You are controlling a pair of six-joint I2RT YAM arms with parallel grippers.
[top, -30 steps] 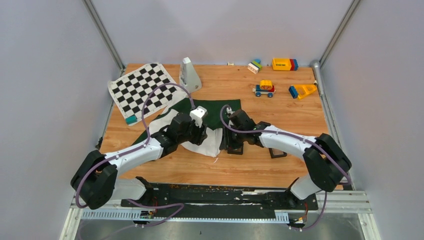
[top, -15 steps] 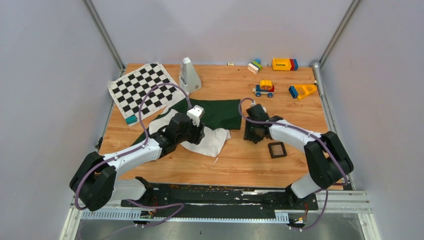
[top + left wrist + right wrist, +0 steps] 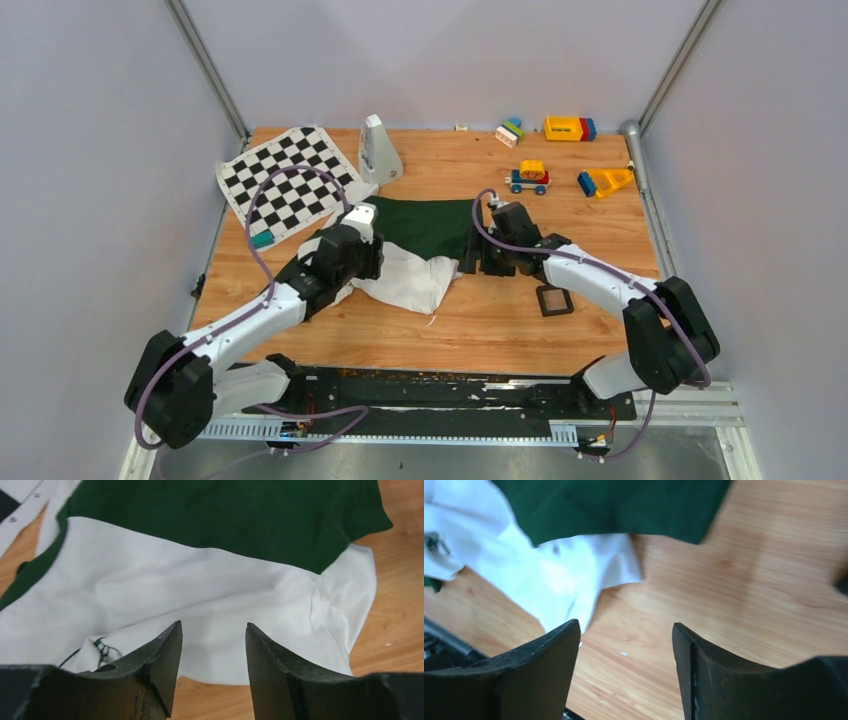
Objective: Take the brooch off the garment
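The garment (image 3: 415, 282) lies crumpled at the table's middle, white body in front, dark green sleeve (image 3: 425, 225) behind. My left gripper (image 3: 376, 262) is open and empty at its left side. In the left wrist view the gripper (image 3: 212, 630) hovers over the white cloth (image 3: 200, 590), with a bit of black line drawing (image 3: 102, 650) by the left finger. My right gripper (image 3: 466, 263) is open and empty just right of the garment; in its own view the gripper (image 3: 625, 630) is over bare wood, the cloth (image 3: 559, 575) to the upper left. The brooch shows in no view.
A small black square tray (image 3: 554, 299) sits on the near side of my right arm. A chequered mat (image 3: 285, 180) with a teal block (image 3: 262, 239) lies at the back left, beside a white wedge-shaped object (image 3: 378, 150). A toy car (image 3: 528, 177) and coloured blocks (image 3: 570, 128) stand at the back right.
My right gripper swung from the garment's front edge out to the right, then back to the garment's right edge. My left gripper drew back left. The green sleeve lies as before.
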